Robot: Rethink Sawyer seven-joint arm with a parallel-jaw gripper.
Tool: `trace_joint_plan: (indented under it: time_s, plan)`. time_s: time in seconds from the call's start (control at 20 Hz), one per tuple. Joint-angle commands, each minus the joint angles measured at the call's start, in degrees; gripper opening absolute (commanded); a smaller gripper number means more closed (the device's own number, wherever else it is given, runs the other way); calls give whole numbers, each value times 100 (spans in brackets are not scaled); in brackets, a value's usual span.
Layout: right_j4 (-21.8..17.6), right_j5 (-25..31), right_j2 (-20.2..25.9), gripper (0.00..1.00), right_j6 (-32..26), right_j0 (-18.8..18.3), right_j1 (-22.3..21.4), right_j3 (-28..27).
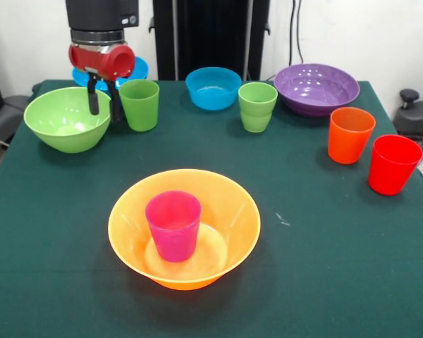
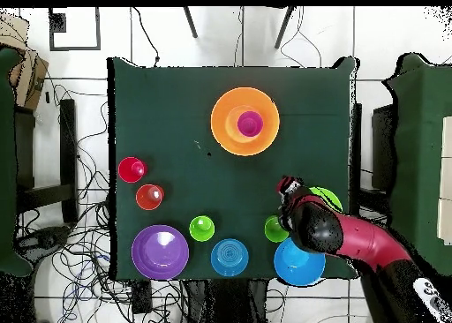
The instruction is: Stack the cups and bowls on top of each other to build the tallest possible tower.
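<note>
Dark green worktop (image 1: 324, 232) carries the pieces. Spread end effector (image 1: 103, 102) hangs over the green bowl's (image 1: 65, 120) right rim; light, stiff, glossy plastic probably slips, so pinch that thin rim.

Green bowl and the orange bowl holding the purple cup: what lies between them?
Only bare cloth between the green bowl and the orange bowl, as the front view shows.

Sawyer's red-and-black arm (image 2: 353, 236) reaches down from above, wrist slightly tilted; the gripper (image 1: 103, 98) points mostly down, two dark fingers (image 1: 93, 98) parted with a clear gap between the jaws.
</note>
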Motion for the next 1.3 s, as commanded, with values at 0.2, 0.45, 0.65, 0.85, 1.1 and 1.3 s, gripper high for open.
trace_joint_plan:
  time_s: [0.2, 0.45, 0.65, 0.85, 1.1, 1.3]
  plan:
    - [-552, 535, 431, 100, -717, -71, 422, -850]
    - [-640, 452, 424, 100, -693, -41, 680, -1090]
    - [-686, 396, 396, 100, -649, -9, 849, -1254]
    - [-714, 371, 399, 100, -593, -9, 811, -1230]
    - [-722, 380, 390, 100, -541, 9, 774, -1231]
    - [-753, 338, 397, 100, -549, -25, 816, -1228]
